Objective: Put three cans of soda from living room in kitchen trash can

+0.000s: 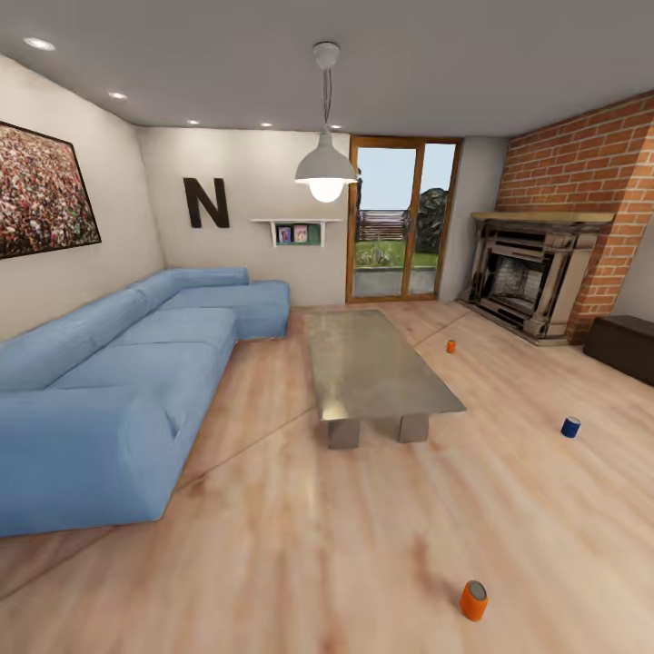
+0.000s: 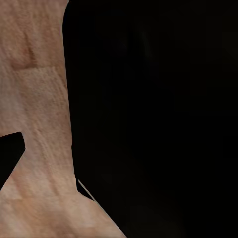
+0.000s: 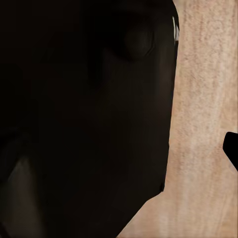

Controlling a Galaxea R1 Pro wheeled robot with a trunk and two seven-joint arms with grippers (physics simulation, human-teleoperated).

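You had collected nothing. All three cans stood on the light wood plank floor (image 1: 363, 527): the near bright orange soda can (image 1: 473, 600), the dark blue can (image 1: 569, 427), and the far orange can (image 1: 450, 346) beside the grey low table (image 1: 372, 363). I could not tell either gripper's state.

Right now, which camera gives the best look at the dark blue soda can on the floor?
The head view: the dark blue soda can stands upright on the light wood plank floor, right of the grey low table. Both wrist views give dark robot parts and floor planks, no can.
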